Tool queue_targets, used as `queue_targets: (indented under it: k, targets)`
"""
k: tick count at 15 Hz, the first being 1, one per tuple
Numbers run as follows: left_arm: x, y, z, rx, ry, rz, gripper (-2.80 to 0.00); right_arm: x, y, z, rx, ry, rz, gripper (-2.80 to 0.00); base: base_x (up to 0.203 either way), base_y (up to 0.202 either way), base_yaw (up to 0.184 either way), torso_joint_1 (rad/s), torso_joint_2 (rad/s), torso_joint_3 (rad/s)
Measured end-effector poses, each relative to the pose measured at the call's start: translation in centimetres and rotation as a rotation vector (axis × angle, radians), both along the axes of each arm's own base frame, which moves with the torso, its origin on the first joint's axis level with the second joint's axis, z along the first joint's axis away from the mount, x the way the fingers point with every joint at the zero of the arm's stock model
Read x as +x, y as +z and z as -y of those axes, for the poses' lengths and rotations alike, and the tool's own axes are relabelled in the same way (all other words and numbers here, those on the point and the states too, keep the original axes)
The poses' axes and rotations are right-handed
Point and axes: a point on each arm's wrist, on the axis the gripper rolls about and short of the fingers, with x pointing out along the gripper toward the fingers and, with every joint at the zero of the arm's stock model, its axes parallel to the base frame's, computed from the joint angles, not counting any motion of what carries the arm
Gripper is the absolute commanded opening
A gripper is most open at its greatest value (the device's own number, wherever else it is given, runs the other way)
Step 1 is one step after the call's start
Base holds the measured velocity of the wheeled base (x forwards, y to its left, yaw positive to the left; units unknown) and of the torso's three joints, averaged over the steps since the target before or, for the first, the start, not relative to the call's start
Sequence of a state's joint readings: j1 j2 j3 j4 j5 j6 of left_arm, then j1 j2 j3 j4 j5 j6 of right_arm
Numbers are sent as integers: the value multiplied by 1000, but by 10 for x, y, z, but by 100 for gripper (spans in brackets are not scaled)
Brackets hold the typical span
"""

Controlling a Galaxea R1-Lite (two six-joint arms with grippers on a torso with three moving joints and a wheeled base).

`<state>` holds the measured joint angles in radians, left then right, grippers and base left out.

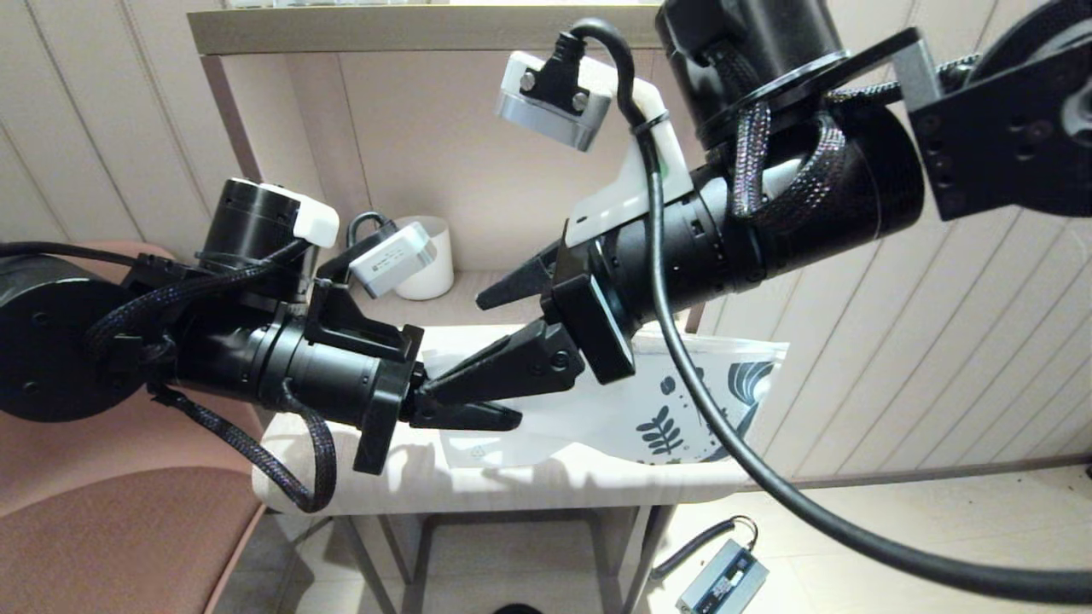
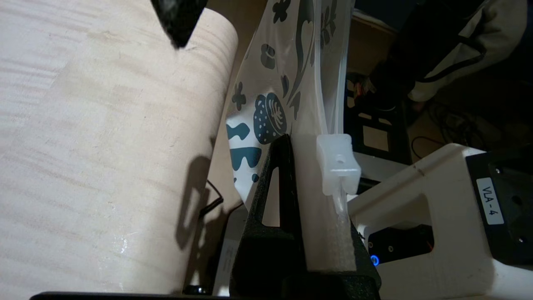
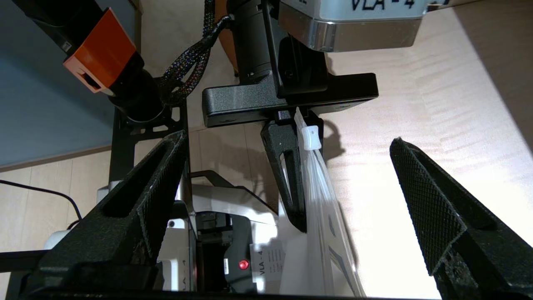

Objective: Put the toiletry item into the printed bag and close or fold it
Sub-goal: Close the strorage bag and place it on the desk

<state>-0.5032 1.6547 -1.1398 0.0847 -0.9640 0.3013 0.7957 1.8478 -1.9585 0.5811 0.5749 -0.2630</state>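
The printed bag (image 1: 648, 409) hangs edge-up over the light table (image 1: 546, 486), its dark blue leaf prints toward the right. My left gripper (image 1: 503, 418) is shut on the bag's zip-strip end, beside the translucent slider (image 2: 337, 164). In the left wrist view the bag (image 2: 266, 116) runs away from the left gripper (image 2: 306, 175). My right gripper (image 1: 452, 345) is open and straddles the same end without touching it. From the right wrist, the bag (image 3: 325, 225) and slider (image 3: 310, 137) sit between its spread fingers (image 3: 433, 208). The toiletry item is hidden.
A white bin (image 1: 431, 256) stands beyond the back of the table, partly behind the left wrist camera. A pink chair (image 1: 111, 529) is at the left. A shelf board (image 1: 409, 26) runs above. A small device with a cable (image 1: 721, 580) lies on the floor.
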Motion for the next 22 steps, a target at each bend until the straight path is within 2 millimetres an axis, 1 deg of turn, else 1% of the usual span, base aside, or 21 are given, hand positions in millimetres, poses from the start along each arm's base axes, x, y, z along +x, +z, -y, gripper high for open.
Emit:
queue_targets:
  k: [7, 14, 22]
  targets:
    - [1, -1, 0, 1, 0, -1, -280, 4, -7, -7, -15, 5, -16, 0, 0, 0, 0, 0, 0, 0]
    - [0, -1, 0, 2, -2, 1, -280, 7, -11, -10, -16, 5, -18, 0, 0, 0, 0, 0, 0, 0]
    - [0, -1, 0, 2, -2, 2, -280, 6, -13, -16, -12, 17, -15, 0, 0, 0, 0, 0, 0, 0]
